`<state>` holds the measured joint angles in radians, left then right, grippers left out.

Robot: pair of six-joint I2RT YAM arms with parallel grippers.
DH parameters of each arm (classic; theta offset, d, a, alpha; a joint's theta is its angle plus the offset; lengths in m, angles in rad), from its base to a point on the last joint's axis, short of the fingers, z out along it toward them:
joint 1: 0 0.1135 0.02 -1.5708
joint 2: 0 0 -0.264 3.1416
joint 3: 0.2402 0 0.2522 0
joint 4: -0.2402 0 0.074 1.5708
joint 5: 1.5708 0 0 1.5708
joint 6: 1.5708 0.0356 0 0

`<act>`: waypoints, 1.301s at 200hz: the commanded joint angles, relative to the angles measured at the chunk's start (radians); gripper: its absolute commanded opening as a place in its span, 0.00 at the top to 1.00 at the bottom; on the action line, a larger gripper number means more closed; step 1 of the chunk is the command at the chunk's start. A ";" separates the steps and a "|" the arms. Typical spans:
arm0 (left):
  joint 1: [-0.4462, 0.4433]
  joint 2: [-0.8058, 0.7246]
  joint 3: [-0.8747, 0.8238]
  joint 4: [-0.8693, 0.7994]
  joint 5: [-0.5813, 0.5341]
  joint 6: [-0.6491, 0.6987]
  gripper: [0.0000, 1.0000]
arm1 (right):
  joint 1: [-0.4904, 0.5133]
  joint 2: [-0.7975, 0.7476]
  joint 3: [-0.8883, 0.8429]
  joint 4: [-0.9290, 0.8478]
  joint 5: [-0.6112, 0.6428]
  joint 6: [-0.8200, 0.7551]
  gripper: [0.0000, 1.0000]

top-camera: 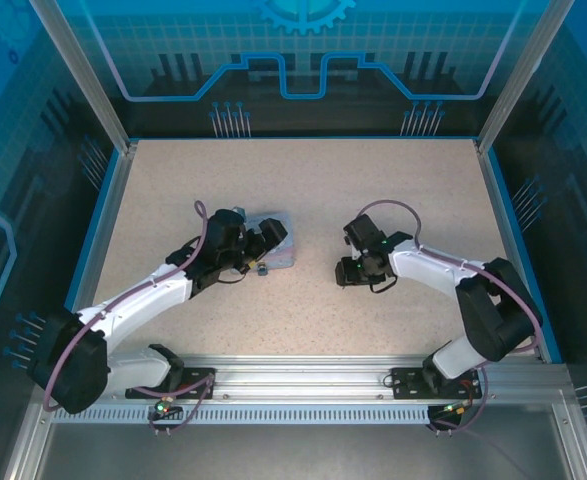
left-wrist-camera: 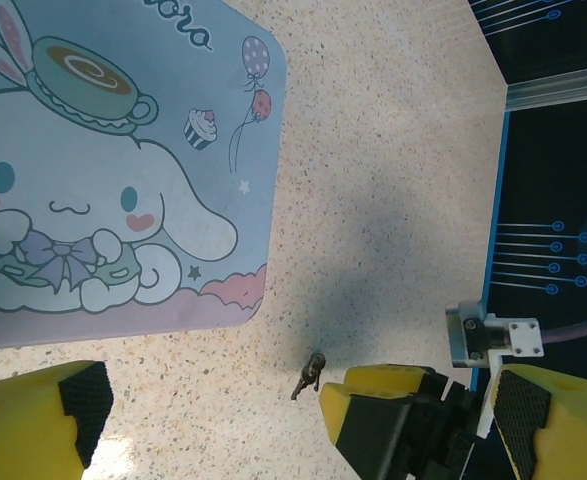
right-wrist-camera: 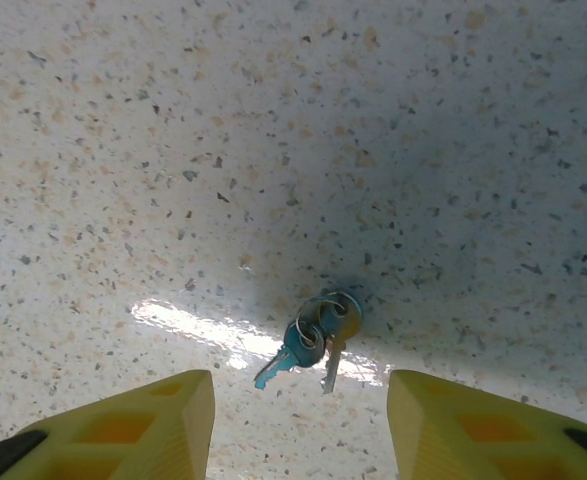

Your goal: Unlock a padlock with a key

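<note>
Left side first: my left arm (top-camera: pixel 143 295) reaches over the desk (top-camera: pixel 173 180) to the pale-blue cartoon mat (top-camera: pixel 278 248). The left jaws are spread fully wide, gripping nothing, well above the mat's near edge. The padlock (top-camera: pixel 261 269) isn't in view on the desk. In the left wrist view the keys are a tiny dark thing close by one yellow finger (left-wrist-camera: pixel 373 385) of the right gripper, untouched. I can't tell whether the padlock's shackle is shut or popped. Moving right: a stretch of bare desk, then my right arm (top-camera: pixel 453 275), bent in toward mid-desk and well apart from the mat. The right jaws are parted and empty, with a yellow finger (right-wrist-camera: pixel 123 425) on each side of open desk. The keys (right-wrist-camera: pixel 318 335), one blue-headed and one plain metal on a small ring, lie flat on the desk just ahead of those fingers. They sit roughly centred in the gap and touch neither finger. Progress, my call: basically nothing done. No key is in hand, the padlock isn't held, and no key is in the lock. What's left is everything: close the right jaws on a key, probably the blue one, though I can't tell which fits. Then find the padlock, pin or lift it with the left jaws, bring the key across, seat it in the keyway, turn it and free the shackle. The keys are tiny and flat on the desk, so picking them up looks fiddly.
</note>
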<state>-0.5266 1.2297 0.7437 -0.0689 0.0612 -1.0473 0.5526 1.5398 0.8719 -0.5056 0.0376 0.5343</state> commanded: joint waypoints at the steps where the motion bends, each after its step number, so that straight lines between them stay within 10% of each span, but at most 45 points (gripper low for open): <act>1: -0.007 0.001 -0.012 0.020 0.008 -0.004 0.01 | 0.029 0.027 0.038 -0.049 0.057 0.033 0.52; 260: -0.007 -0.015 -0.029 0.023 -0.005 -0.007 0.01 | 0.077 0.147 0.082 -0.010 0.035 0.048 0.54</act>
<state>-0.5266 1.2297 0.7303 -0.0685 0.0608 -1.0473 0.6403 1.6722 0.9325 -0.5224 0.1036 0.5797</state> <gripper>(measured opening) 0.988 0.457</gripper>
